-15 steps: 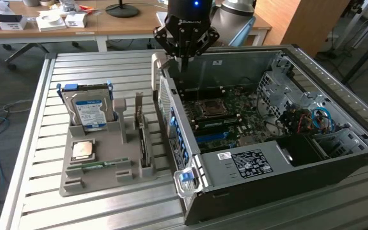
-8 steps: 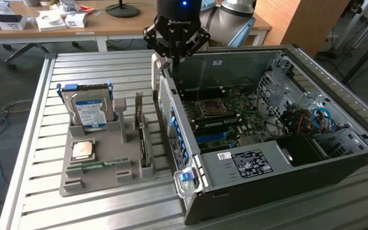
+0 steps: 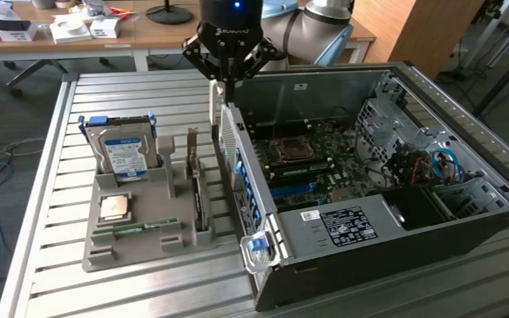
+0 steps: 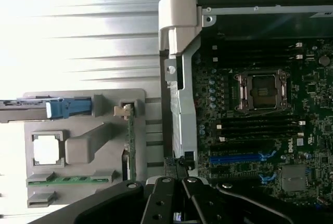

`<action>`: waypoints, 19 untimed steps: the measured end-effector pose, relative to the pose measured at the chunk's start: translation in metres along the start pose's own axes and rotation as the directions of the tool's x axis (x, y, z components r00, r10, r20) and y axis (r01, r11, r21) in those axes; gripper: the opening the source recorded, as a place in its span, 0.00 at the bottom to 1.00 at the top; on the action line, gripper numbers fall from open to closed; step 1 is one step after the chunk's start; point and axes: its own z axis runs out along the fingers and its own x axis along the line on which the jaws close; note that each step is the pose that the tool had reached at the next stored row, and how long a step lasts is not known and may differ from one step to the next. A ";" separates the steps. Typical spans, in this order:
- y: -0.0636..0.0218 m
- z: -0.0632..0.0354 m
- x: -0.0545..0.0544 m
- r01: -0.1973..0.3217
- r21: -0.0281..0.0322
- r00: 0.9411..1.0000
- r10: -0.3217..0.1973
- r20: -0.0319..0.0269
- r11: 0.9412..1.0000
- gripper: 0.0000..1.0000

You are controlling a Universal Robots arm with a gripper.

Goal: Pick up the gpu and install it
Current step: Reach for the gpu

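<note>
The gpu (image 3: pixel 198 199) stands on edge in a slot of the grey parts tray (image 3: pixel 148 248), a thin dark card with a tan metal end. In the wrist view the gpu (image 4: pixel 130 148) is a narrow green edge beside the tray's blocks. My gripper (image 3: pixel 225 79) hangs shut above the far end of the open computer case's (image 3: pixel 325 265) side wall, up and away from the card. A pale upright strip (image 3: pixel 213 109) rises just under the fingertips; I cannot tell whether they touch it. The gripper (image 4: pixel 179 178) shows closed dark fingers over the case edge.
The tray also carries a blue-labelled hard drive (image 3: pixel 124 154), a processor chip (image 3: pixel 114 207) and a green memory stick (image 3: pixel 138 229). Inside the case the motherboard (image 3: pixel 312 165) lies exposed with blue slots (image 4: pixel 237 157). The slatted metal table (image 3: pixel 51 199) has its edge at the exterior view's left.
</note>
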 end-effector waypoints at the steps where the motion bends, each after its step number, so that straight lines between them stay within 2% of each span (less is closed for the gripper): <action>1: -0.0002 0.0000 0.003 0.000 0.000 1.000 0.000 0.000 1.000 0.11; 9: -0.0016 0.0000 0.021 0.000 0.000 1.000 0.000 0.000 1.000 0.11; 19: -0.0029 0.0003 0.039 0.000 0.000 1.000 0.000 0.000 1.000 0.11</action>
